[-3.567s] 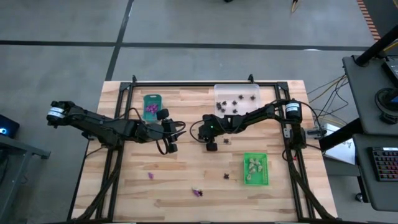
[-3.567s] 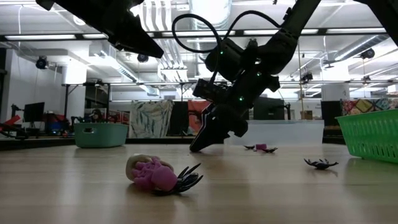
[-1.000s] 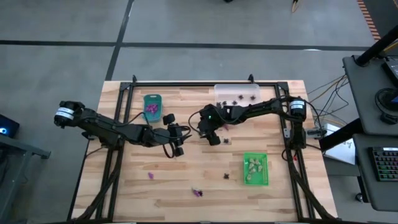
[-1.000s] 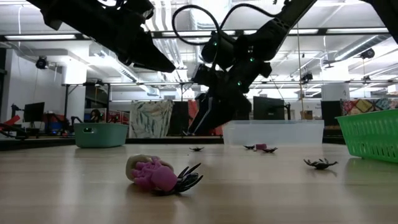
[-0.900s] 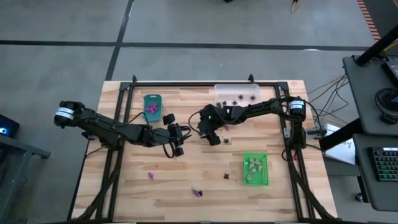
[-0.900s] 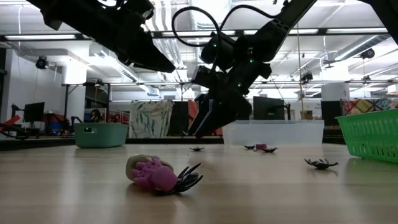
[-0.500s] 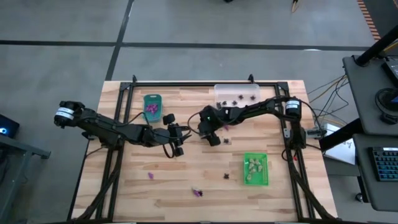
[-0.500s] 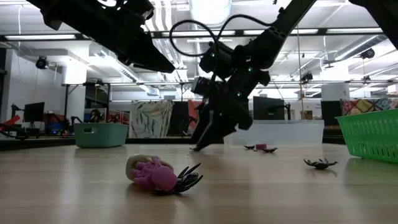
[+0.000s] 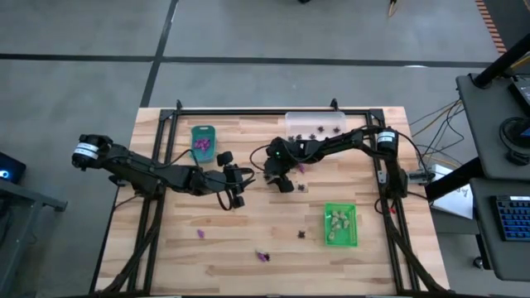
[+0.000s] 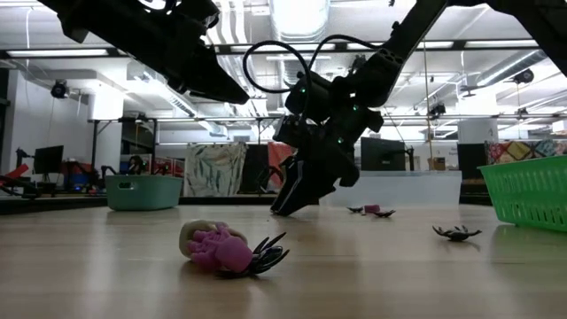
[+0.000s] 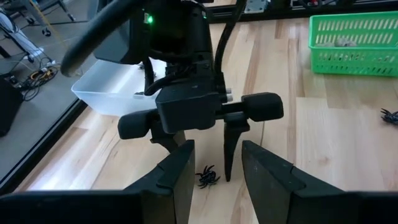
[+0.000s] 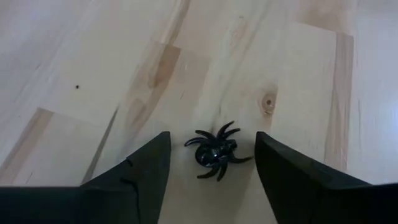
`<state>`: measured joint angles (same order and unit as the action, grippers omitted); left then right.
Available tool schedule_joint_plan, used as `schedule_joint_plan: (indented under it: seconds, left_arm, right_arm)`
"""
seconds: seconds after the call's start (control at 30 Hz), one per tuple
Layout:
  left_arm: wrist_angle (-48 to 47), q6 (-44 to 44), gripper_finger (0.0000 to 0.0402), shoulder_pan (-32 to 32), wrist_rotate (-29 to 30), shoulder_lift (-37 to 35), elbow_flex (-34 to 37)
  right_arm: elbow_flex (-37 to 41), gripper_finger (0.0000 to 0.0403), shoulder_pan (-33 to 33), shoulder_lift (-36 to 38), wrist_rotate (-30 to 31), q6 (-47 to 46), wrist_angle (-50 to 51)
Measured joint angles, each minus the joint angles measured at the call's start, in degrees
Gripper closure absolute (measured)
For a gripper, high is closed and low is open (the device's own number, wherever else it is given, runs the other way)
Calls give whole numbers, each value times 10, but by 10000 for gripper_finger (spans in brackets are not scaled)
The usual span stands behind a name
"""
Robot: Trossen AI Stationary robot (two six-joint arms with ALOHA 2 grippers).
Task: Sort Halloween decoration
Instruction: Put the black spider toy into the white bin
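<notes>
the right end effector [image 9: 283, 184] is lowered at the middle of the wooden bench [image 9: 248, 248], the left end effector [image 9: 234, 195] just beside it. purple trinkets [image 9: 200, 146] are seen in the teal tray [image 9: 203, 131].

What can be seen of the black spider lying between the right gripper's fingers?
The black spider is a tiny trinket of glossy black plastic, with a rounded body and thin curved legs splayed out to both sides. It lies flat on the pale wooden table, apart from the trays. The right gripper is down over it, open, one dark finger on each side; neither finger visibly touches it. In the left wrist view it sits by the right gripper's fingertips.
</notes>
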<state>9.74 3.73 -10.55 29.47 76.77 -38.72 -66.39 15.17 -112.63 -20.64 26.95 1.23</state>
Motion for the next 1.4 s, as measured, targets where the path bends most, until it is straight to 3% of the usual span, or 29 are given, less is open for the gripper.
schedule_joint_plan:
  seconds: [0.5, 1.4]
  left_arm:
    - [1, 0, 286, 0, 0, 0, 0]
    - [0, -2, 286, 0, 0, 0, 0]
  right_arm:
    - [0, 266, 3, 0, -8, -3, 2]
    - [2, 283, 3, 57, -22, -30, 38]
